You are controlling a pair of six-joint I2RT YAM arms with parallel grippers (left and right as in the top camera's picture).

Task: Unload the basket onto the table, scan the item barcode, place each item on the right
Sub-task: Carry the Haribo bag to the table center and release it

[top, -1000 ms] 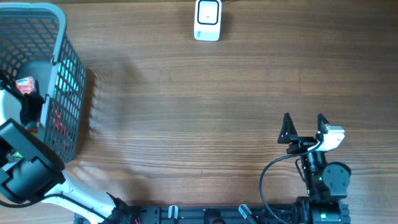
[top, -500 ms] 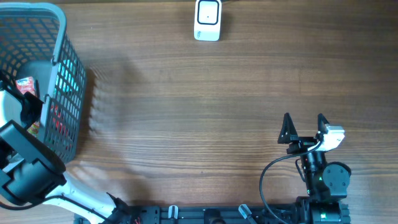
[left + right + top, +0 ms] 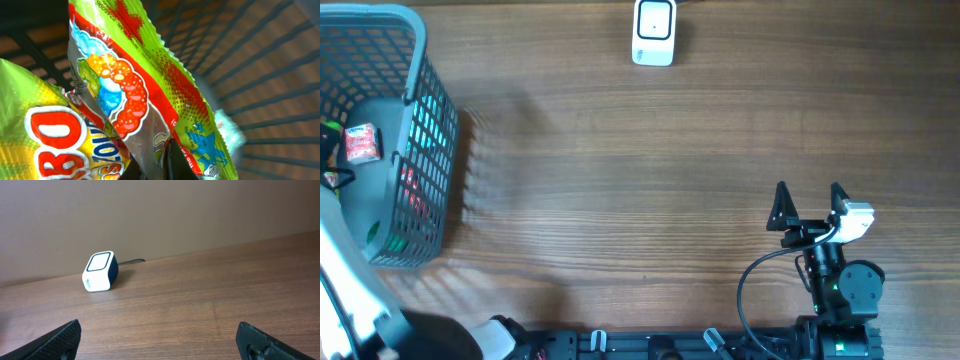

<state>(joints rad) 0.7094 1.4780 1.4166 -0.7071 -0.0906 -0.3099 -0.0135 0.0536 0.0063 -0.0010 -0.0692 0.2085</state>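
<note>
R end effector (image 3: 809,192) sits near the base edge on the R side of the worktop (image 3: 650,170). Fingers are spread wide w/ nothing btwn them. R wrist cam shows both dark tips low in the corners, bare wood in the gap.

L arm (image 3: 348,290) shows as a white link at the near L corner, beside the basket (image 3: 423,110). Its tip isn't clear from overhead.

L wrist cam: L end effector (image 3: 167,159) is pressed together, pinching the crinkled foil edge of the bag (image 3: 150,85). Bag fills most of that view: green/yellow w/ red trim, printed sweets, big red letters on the lower L part. Dark basket mesh is right behind it, and the bag is held up over the basket, at the far L of the worktop. It's off the basket floor.

Overhead also shows a small red/white packet (image 3: 362,143) on the grey basket floor.

Far edge, approx mid: scanner (image 3: 654,32), a white box w/ a dark-framed top face, upright, well apart from both arms. Thin cable (image 3: 131,261) leaves its back.
</note>
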